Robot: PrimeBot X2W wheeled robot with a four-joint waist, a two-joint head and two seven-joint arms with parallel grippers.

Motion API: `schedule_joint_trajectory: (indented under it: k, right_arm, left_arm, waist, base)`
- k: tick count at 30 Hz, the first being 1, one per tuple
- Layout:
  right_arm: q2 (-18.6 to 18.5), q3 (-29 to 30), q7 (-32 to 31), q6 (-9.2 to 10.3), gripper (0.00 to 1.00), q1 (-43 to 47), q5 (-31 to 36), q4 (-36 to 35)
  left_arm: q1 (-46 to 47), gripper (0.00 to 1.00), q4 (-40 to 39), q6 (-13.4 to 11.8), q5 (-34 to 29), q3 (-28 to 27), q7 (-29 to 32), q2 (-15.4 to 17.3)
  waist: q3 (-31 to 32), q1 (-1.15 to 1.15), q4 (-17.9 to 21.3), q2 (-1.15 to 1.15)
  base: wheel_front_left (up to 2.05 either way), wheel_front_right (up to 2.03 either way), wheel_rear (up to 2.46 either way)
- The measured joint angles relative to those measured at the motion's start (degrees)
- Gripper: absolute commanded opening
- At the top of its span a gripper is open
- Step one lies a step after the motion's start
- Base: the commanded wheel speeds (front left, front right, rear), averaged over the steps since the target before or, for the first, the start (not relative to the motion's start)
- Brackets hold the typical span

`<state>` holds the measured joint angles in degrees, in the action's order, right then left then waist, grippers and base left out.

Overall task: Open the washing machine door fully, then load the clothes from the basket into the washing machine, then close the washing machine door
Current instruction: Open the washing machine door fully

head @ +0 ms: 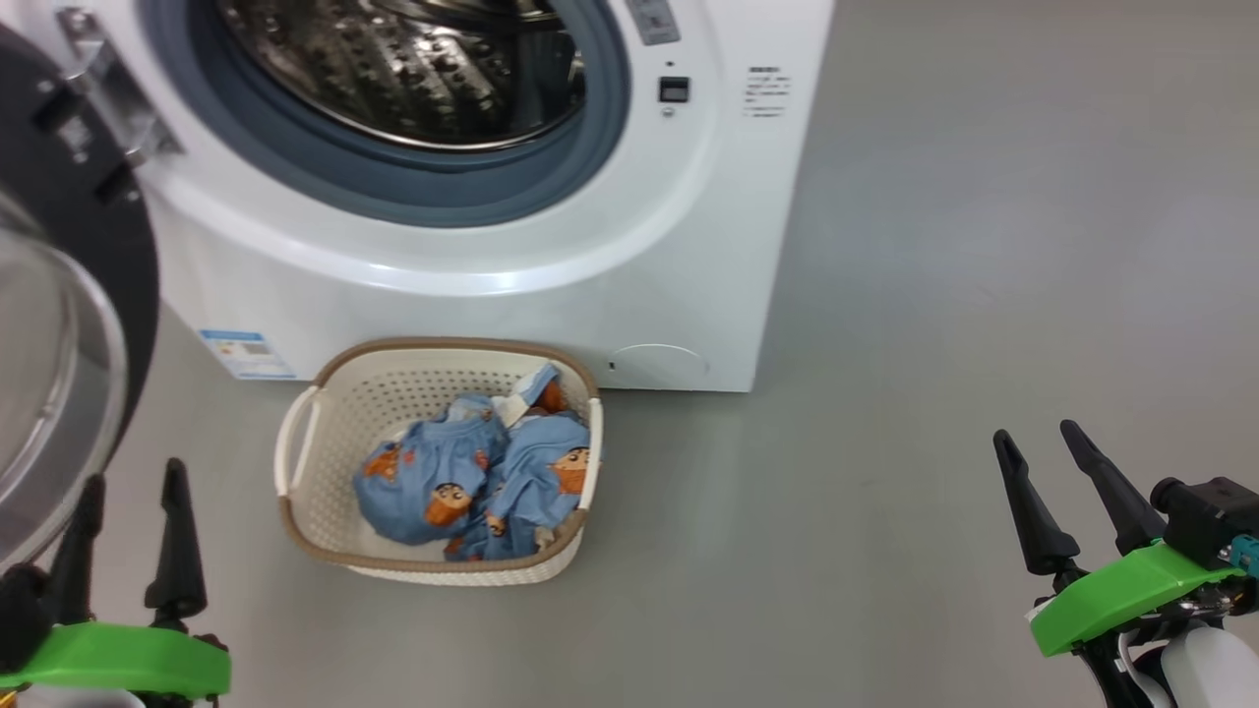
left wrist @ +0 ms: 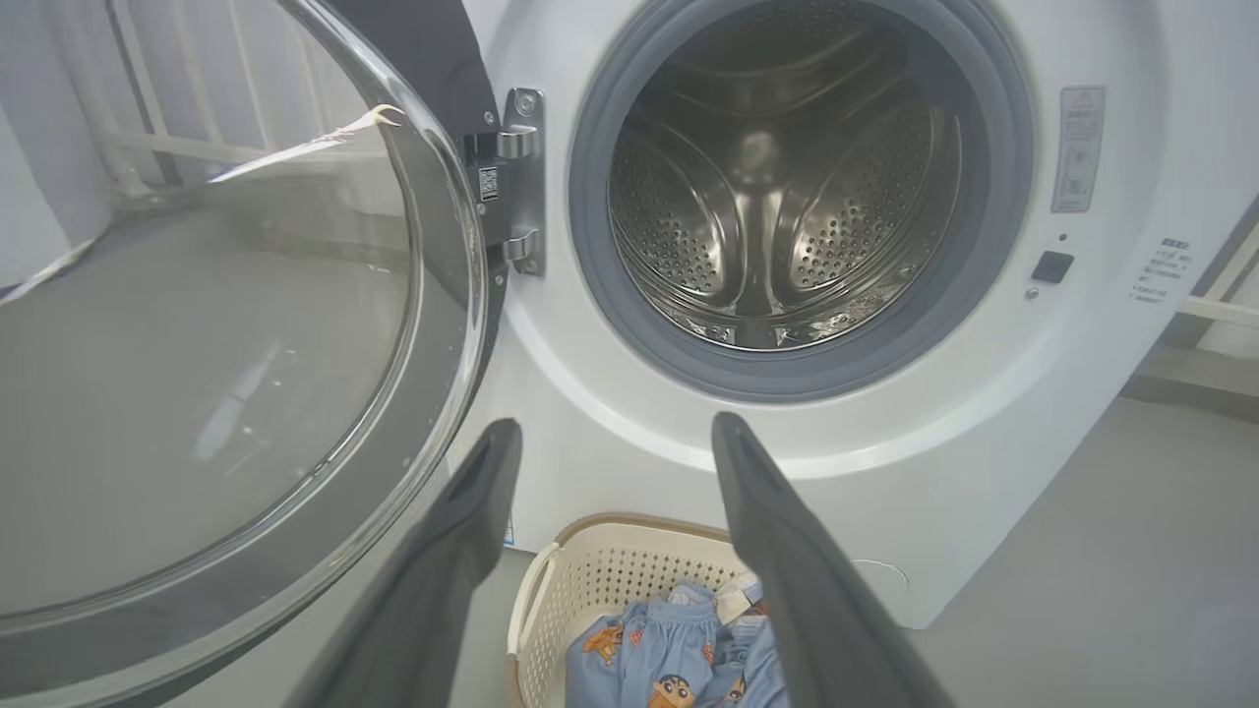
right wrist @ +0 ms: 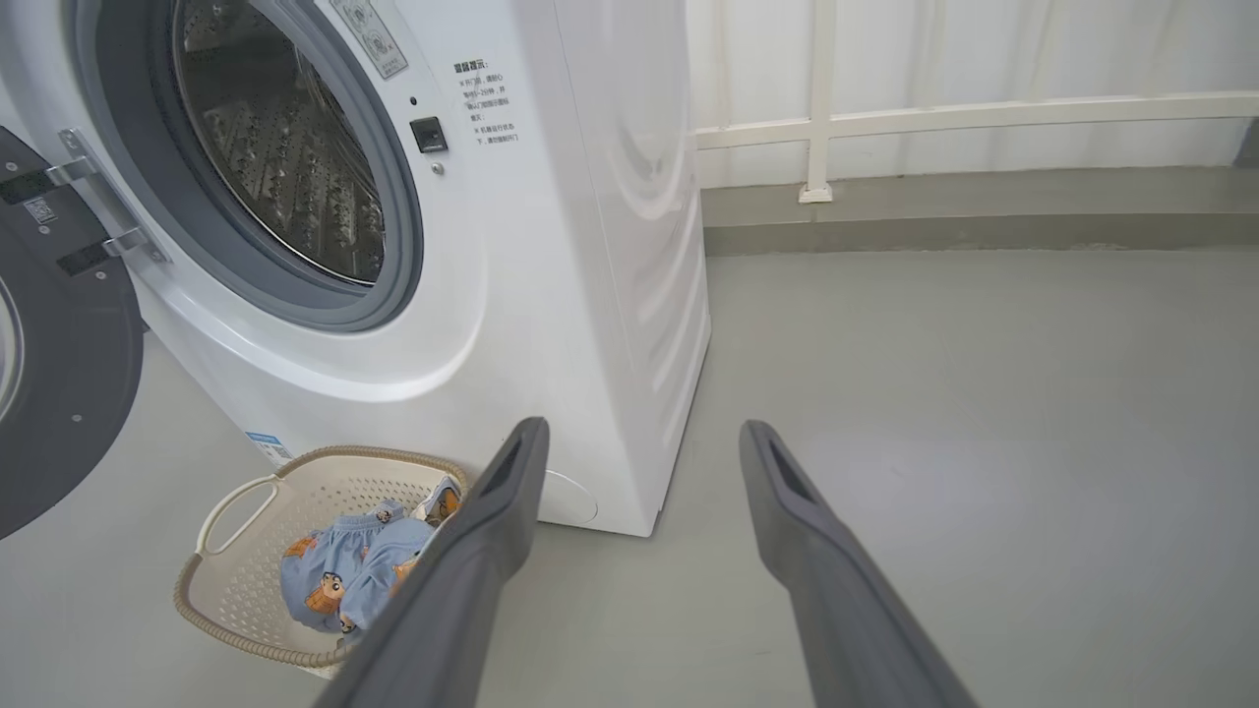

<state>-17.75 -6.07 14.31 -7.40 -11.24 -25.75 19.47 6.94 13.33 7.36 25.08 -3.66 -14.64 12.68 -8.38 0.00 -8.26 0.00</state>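
Note:
The washing machine [head: 492,295] stands with its steel drum [left wrist: 777,187] exposed. The washing machine door [head: 133,265] is swung wide open to the left, its glass bowl close to my left gripper. On the floor in front sits the basket [head: 393,393], with the light-blue clothes [head: 462,482] bunched in its right half. My left gripper [head: 135,472] hovers open at the lower left, left of the basket and just beside the door's glass. Far to the right of the basket, my right gripper [head: 1035,431] hangs open over bare floor. Both hold nothing.
Grey floor [right wrist: 984,393] spreads to the right of the machine. Behind it a low kerb and a white railing [right wrist: 816,128] run along the wall. The open door [left wrist: 246,344] takes up the space on the left.

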Motion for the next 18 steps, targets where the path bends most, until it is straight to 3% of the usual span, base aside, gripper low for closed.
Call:
schedule_joint_trajectory:
  k: [18]
  right_arm:
    - [1.22,1.43,0.00,0.00,1.00,1.37,0.12,-0.60]
  left_arm:
    - [-1.47,1.00,-1.21,0.00,3.61,6.46,0.00,2.75]
  waist:
    - [1.20,0.00,9.35,0.00]
  base:
    - [0.00,0.00,0.00]
